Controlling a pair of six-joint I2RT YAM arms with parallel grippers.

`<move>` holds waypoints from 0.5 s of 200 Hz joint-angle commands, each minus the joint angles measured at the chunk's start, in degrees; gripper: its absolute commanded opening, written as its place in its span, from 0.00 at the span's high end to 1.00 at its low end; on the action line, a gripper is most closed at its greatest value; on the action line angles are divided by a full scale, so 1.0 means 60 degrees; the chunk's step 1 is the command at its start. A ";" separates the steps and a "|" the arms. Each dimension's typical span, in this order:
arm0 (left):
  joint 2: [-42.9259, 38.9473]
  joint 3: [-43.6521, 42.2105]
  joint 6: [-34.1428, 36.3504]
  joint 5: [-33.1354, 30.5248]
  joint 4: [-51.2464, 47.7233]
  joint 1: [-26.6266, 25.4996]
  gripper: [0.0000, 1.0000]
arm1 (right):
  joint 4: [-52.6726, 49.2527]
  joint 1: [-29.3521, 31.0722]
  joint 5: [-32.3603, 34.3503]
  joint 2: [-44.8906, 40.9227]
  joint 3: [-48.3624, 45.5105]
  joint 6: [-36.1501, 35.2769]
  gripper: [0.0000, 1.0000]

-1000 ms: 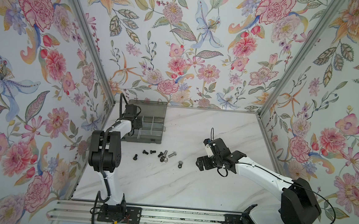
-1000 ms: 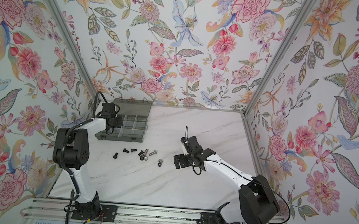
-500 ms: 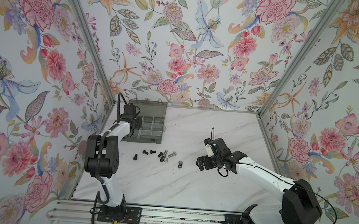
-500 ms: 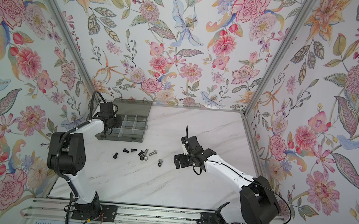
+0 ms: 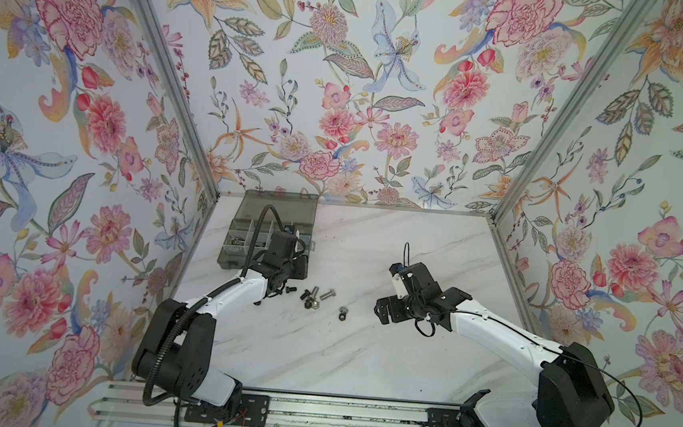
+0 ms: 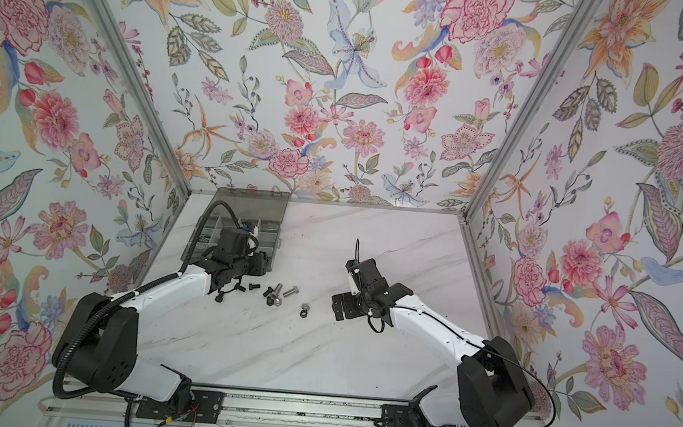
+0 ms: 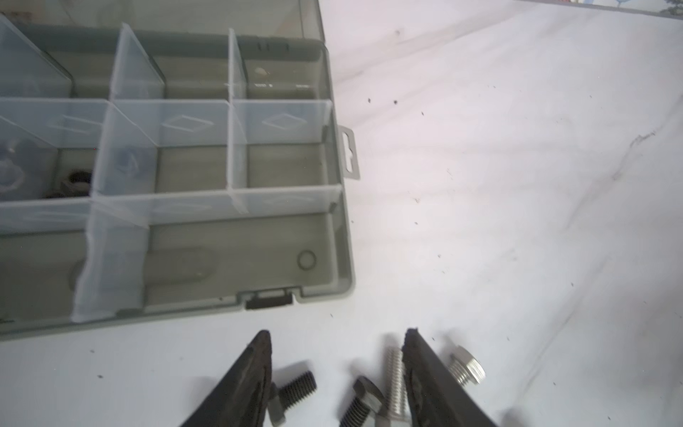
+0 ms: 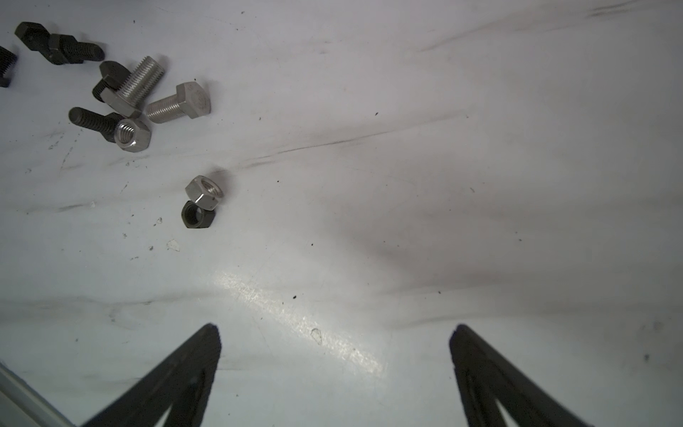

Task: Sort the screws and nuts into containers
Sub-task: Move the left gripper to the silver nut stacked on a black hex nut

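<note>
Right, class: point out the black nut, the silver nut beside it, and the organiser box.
black nut [image 8: 205, 219], right wrist view, its rim.
silver nut [image 8: 197, 194], right wrist view, a side flat.
organiser box [image 7: 342, 240], left wrist view, its side wall.

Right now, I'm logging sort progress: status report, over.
Left gripper open, empty, over the screws. Right gripper open, empty, short of the nuts. Both kinds loose on table; organiser box open. No obstruction seen.

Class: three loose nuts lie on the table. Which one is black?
The black nut, touching a silver nut, apart from the bolts; the third nut, also silver, lies against them.
</note>
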 commanded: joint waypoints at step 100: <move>0.0588 -0.0788 -0.1541 -0.0735 0.0791 -0.3989 0.40 | -0.0250 -0.0796 0.0172 -0.0782 -0.0766 -0.0108 0.01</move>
